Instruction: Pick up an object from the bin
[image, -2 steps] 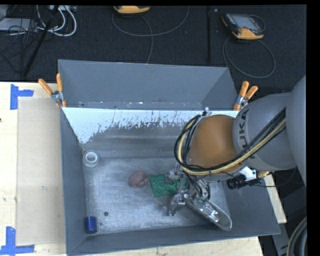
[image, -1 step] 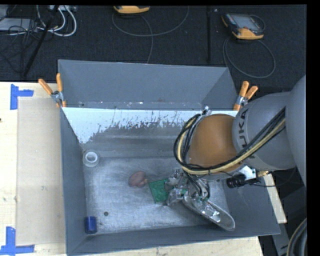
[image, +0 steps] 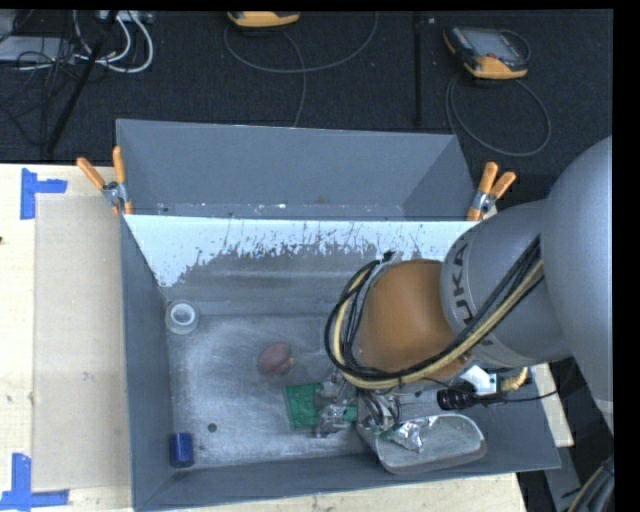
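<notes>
bin (image: 140, 330): grey metal, deep, with sloped walls and a floor scuffed white
arm (image: 520, 290): big and grey, in from the right, down into the right half of the bin
orange cover (image: 400, 315): round, on the arm just above the gripper
cables (image: 345, 320): yellow and black, looped round the left side of the orange cover
green thing (image: 298, 404): small, flat and squarish, on the floor close to the near wall, a bit right of the middle
gripper (image: 338, 408): low in the bin, right at the right edge of the green thing
grip: cannot tell if open or closed, lost in a tangle of metal and wire
red-brown lump (image: 275, 358): round, just beyond the green thing on its far left side, apart from the gripper
clear little cup (image: 182, 318): far left of the floor, well apart from the rest
blue thing (image: 180, 449): small, in the near left corner
grey flat dish (image: 455, 440): near right corner, under the arm
crumpled silver bit (image: 410, 433): shiny, on the left part of the grey flat dish
</notes>
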